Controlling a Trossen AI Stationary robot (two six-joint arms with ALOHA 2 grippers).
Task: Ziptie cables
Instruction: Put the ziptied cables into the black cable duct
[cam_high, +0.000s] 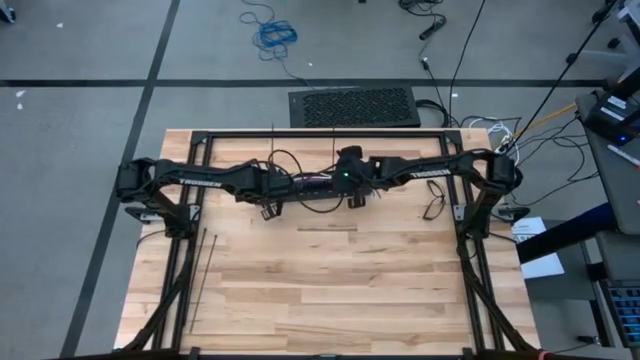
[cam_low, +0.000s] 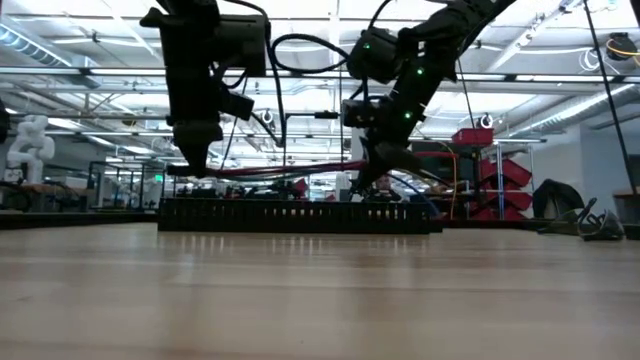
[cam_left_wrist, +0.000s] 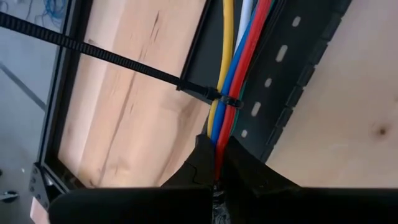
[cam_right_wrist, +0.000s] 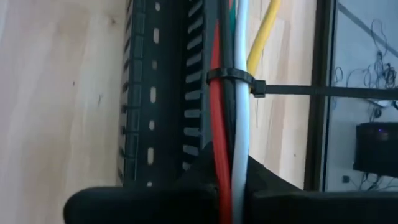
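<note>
Behind your butcher-block table (cam_high: 330, 290) lies grey floor with a black perforated mat (cam_high: 354, 106) at 12 o'clock and loose cords beyond it.

Finding 1: both arms meet at the table's far centre, over the long black slotted channel (cam_low: 295, 215). You have the cables (cam_low: 290, 170) stretched between them, raised just above the channel, apparently so the bundle stays taut and clear for strapping.

Finding 2: the left gripper (cam_left_wrist: 219, 163) is closed tight on the cables (cam_left_wrist: 231, 68), fingers pinched around the red, blue and yellow strands. One ziptie (cam_left_wrist: 219, 98) is already cinched just ahead of it, its long tail running off toward the table edge.

Finding 3: the right gripper (cam_right_wrist: 230, 167) is likewise clamped on the bundle, with a second ziptie (cam_right_wrist: 231, 78) cinched close by, tail untrimmed.

Finding 4: spare zipties (cam_high: 205, 275) lie at 8 o'clock, well apart from the work.

Judgement: two ties are seated; the span between looks unsecured.
</note>
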